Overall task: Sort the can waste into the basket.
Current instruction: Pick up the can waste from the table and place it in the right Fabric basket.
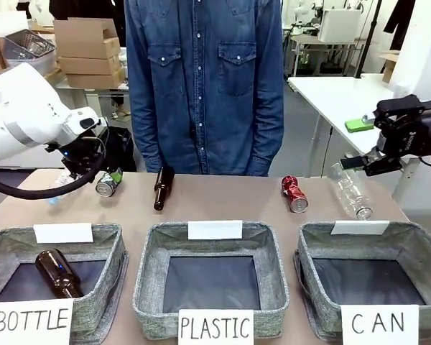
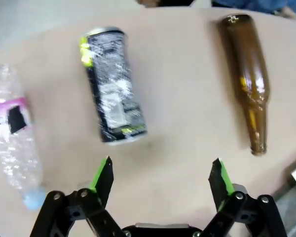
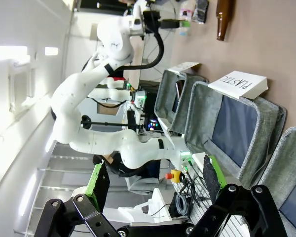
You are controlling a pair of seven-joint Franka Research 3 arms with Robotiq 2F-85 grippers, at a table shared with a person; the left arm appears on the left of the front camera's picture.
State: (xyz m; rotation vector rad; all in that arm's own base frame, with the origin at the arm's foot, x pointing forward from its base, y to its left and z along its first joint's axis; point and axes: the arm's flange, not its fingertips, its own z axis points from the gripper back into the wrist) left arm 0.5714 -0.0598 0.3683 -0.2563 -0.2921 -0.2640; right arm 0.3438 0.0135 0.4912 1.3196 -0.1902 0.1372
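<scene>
At far left: left jaws wide, seemingly above black-and-silver can [image 2: 113,86].

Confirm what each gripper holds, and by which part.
Nothing held. Left gripper open near the dented black-and-silver metal can; right gripper open and empty.

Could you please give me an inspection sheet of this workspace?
Surface: tan tabletop, no spills seen.
Job's things: dented black-and-silver can and shiny red can lie on the tabletop; grey woven basket labelled CAN shows no can inside.
Clutter: brown glass bottle, clear plastic bottle on the tabletop; another brown bottle in the BOTTLE basket.
Grippers: left gripper open, near the black can; right gripper open, empty.
Cables: black cable loops under the left arm.
Surroundings: person in denim shirt at the far side.
</scene>
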